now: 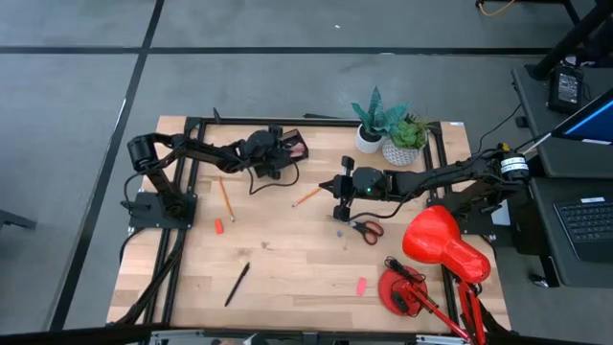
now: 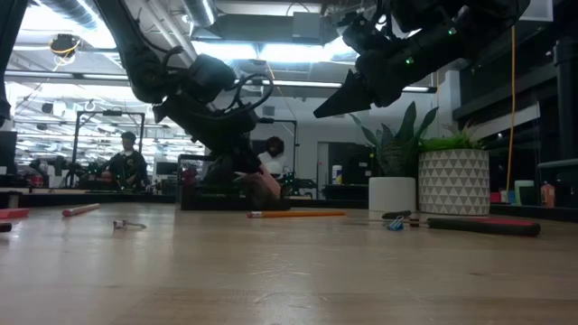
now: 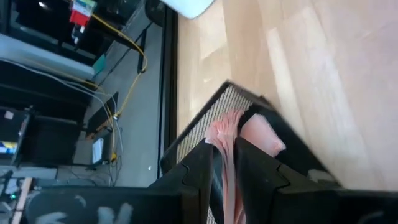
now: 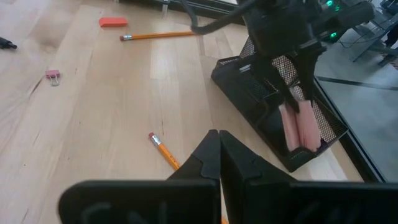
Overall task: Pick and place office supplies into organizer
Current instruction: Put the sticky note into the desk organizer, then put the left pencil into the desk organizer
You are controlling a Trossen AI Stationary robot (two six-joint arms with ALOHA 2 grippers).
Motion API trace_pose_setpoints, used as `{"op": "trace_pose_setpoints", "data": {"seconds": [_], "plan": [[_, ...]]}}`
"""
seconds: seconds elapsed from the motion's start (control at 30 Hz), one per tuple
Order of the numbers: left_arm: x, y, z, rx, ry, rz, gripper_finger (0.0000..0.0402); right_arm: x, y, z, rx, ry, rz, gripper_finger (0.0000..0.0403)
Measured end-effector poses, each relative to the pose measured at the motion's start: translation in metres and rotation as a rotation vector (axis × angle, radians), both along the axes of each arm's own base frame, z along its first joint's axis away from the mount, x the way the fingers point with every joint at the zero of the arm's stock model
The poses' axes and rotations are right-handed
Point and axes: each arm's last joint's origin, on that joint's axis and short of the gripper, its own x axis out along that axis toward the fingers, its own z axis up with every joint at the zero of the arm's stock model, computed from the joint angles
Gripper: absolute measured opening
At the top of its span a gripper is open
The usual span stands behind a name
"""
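A dark mesh organizer [image 1: 293, 141] sits at the table's far edge. A pink sticky-note pad [image 4: 301, 130] stands on edge inside it. My left gripper [image 3: 227, 165] reaches down into the organizer over the pad, its fingers slightly parted. Some pink sheets [image 3: 225, 127] fan out between them, and the rest of the pad [image 3: 264, 134] lies outside one finger. My right gripper [image 1: 337, 187] hangs shut and empty above the table's middle, right of the organizer. An orange pencil [image 4: 165, 149] lies under it. My left gripper comes at the pad's upper edge slanting down from the table's left. One finger [image 3: 252, 162] stands between the pad's sheets and the other [image 3: 205, 171] outside them. The pad rests on edge in the organizer. Whether the fingers touch the sheets I cannot tell.
On the table lie a second pencil [image 1: 226, 198], two red erasers [image 1: 218, 226] [image 1: 361, 286], a black pen [image 1: 237, 284], red-handled scissors [image 1: 366, 230] and a pink binder clip [image 4: 53, 76]. Potted plants [image 1: 393, 134] stand at the far right, a red lamp [image 1: 441, 244] at the near right.
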Motion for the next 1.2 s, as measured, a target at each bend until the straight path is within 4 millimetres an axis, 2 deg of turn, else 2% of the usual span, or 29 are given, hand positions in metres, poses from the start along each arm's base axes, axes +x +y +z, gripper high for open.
{"op": "trace_pose_setpoints", "data": {"seconds": [0.27,0.57,0.9,1.2], "plan": [[0.004,-0.004,0.007,0.027,-0.013,0.024,0.0073,0.0,0.001,0.0,0.019,-0.001,0.038,0.0002],[-0.001,-0.009,-0.001,-0.042,0.081,0.032,0.0084,0.0,0.001,0.0,0.022,-0.002,0.045,0.0002],[0.001,-0.012,-0.001,-0.016,0.098,0.062,0.0084,0.0,0.001,0.0,0.022,-0.002,0.045,0.0002],[0.012,-0.007,0.014,0.004,0.062,0.066,0.0084,0.0,0.001,0.0,0.022,-0.002,0.045,0.0002]]}}
